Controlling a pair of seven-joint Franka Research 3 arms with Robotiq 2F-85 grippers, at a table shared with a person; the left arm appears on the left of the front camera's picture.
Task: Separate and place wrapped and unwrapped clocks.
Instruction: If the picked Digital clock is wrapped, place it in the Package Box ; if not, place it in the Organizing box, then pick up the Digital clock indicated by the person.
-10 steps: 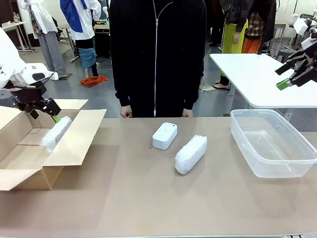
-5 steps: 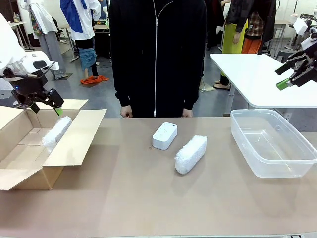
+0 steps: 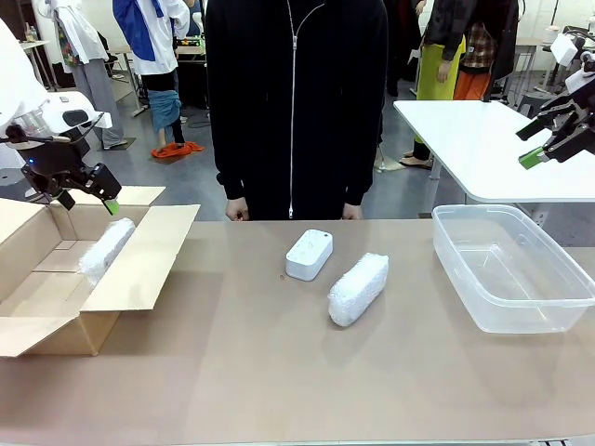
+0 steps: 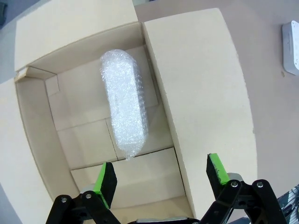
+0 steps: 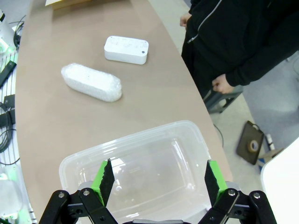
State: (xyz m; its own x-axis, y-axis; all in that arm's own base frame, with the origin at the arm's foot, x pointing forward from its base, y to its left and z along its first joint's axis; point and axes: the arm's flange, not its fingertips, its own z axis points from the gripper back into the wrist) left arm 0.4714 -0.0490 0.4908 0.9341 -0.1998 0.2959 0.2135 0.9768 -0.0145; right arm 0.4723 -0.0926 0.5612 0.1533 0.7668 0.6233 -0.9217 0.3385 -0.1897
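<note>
Clocks first: the bare clock (image 3: pixel 309 254) is a flat white rounded rectangle of plastic, lying mid-surface right in front of the person (image 3: pixel 296 102) in the black zip jacket. Just beside it, on the robot's side and a touch to its right, lies the loose bundle (image 3: pixel 358 289) — an oblong loaf in whitish bubble wrap, set at an angle, a narrow gap away from the clock. Well off to the clock's left sits the cardboard box (image 3: pixel 149 251), flaps spread open. On its floor lies the boxed bundle (image 3: pixel 105 250), same bubble wrap, same loaf shape, stretched out lengthwise. Well to the clock's right stands the clear plastic tub (image 3: pixel 483 210), the brown surface (image 3: pixel 279 372) showing straight through its bottom. Over the box, far left of the clock, the left fingers (image 3: pixel 90 192) hang spread wide, gripping nothing. Far right of the clock and raised high, the right fingers (image 3: pixel 530 147) are spread just as wide — nothing between them either.
</note>
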